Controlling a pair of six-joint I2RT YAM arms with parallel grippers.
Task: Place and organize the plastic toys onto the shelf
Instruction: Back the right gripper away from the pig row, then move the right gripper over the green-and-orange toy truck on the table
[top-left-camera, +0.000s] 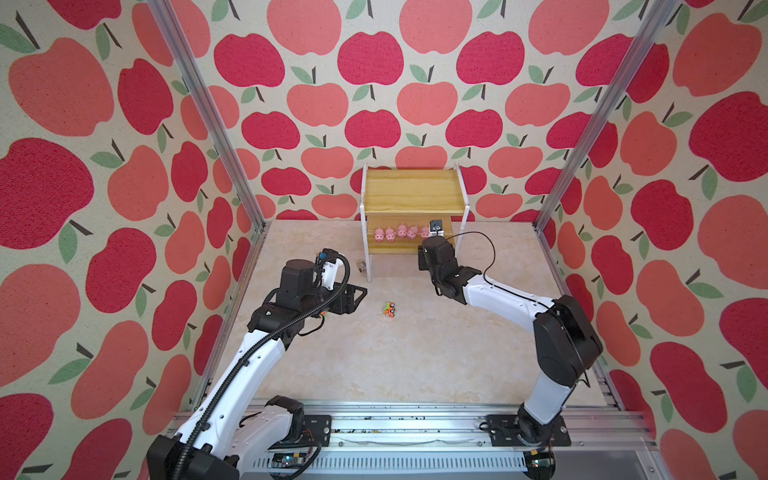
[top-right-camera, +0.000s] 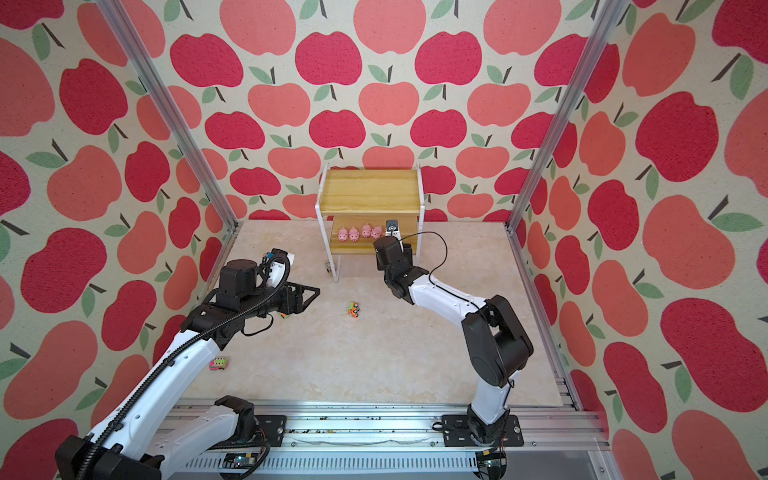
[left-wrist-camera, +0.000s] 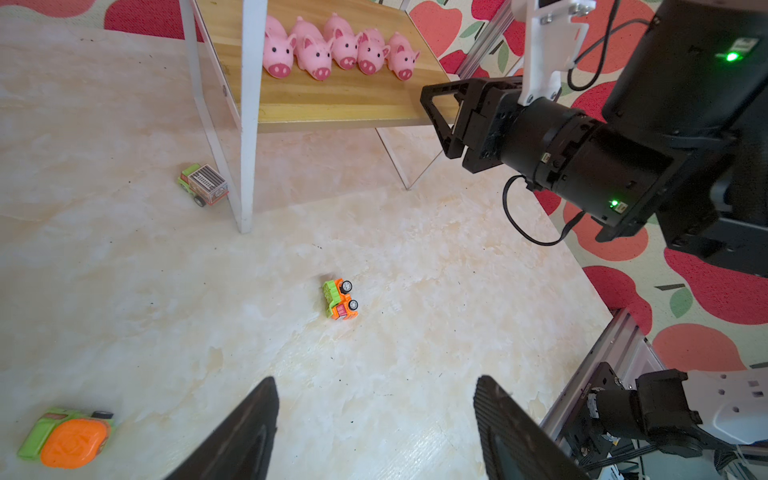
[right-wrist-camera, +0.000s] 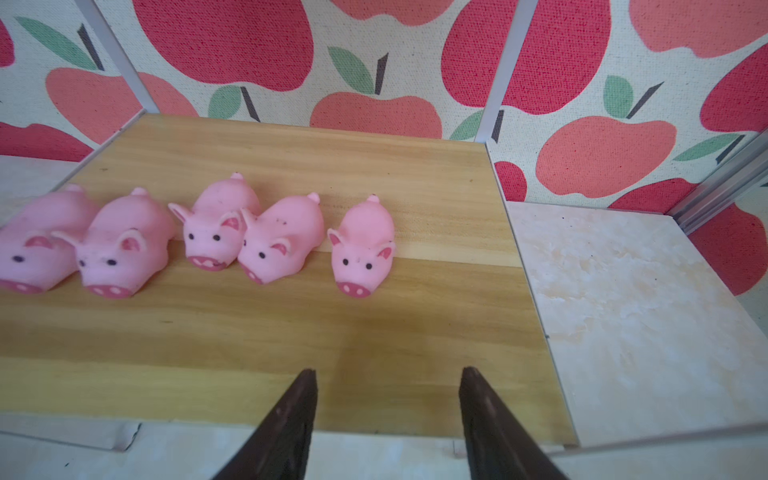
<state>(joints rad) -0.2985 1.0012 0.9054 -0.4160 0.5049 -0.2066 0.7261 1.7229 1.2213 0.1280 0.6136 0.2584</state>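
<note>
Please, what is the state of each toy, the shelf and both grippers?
Shelf: upright, top board bare.
Pigs: five in a row on lower board.
Orange-green truck: on table, seemingly on its side.
Grey-box truck: upright beside shelf leg.
Left gripper: open, empty.
Right gripper: open, empty.

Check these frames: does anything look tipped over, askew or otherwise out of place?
Yes. The orange-and-green toy truck mid-table appears to lie on its side, wheels facing sideways rather than down. On the shelf's lower board, the five pink pigs stand upright, but the middle pig sits slightly behind the row.
</note>
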